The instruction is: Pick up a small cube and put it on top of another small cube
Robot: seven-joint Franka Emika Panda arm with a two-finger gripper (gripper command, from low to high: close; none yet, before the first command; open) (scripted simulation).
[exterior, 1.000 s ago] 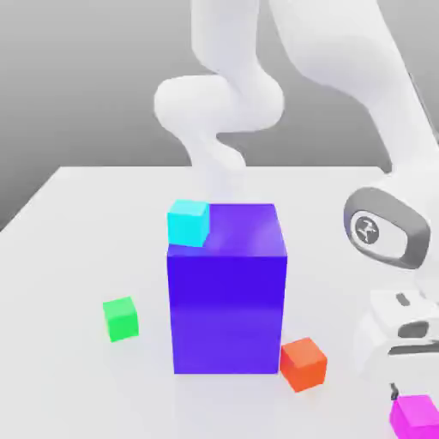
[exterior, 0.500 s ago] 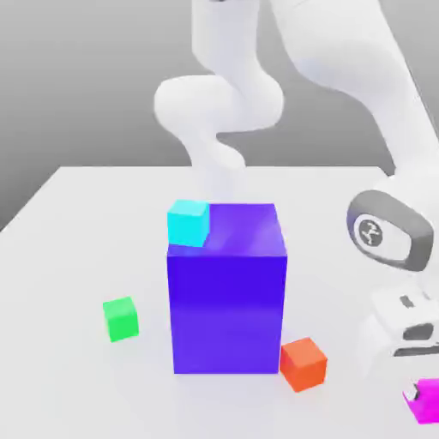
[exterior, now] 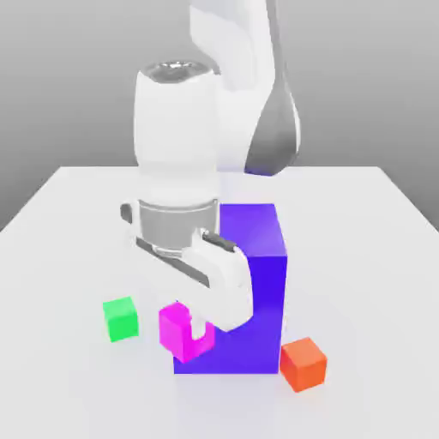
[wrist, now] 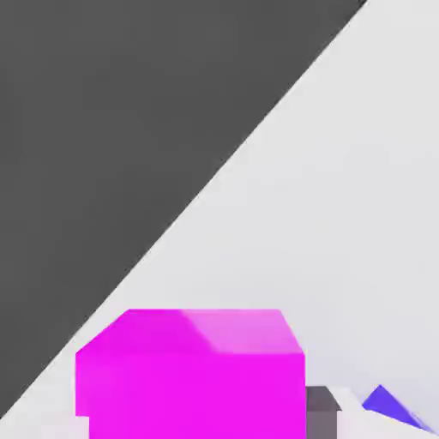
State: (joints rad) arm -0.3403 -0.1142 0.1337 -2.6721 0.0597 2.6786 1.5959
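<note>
Spreading pale and bare beneath everything, the worktop [exterior: 69, 214] carries the scene, and the white arm [exterior: 176, 163] leans down over it from the back. Next in bulk comes the big blue-purple block [exterior: 257, 257], standing upright near the middle with the arm's hand crossing in front of its face on the exterior view's left. The pincer [exterior: 190, 330] hangs low in front of that block and is clamped on the small cube [exterior: 178, 330], the bright magenta one, which sits between the fingers and looks lifted clear of the worktop (its underside seems to float above the surface, though the gap is hard to judge). In the hand view the same magenta cube [wrist: 190, 373] sits squarely in the pincer's reach, flat faces to either side. It reads as a rigid, light, plain-faced block: it should not deform, and the sound hold is across two opposite flat faces near mid-height, as it appears to be held now; smooth faces could let it slip or twist if the grip were off-centre. The orange cube [exterior: 303, 363] rests beside the block's lower corner on the exterior view's right, and the green cube [exterior: 121, 318] lies apart on the left, just beyond the held cube.
</note>
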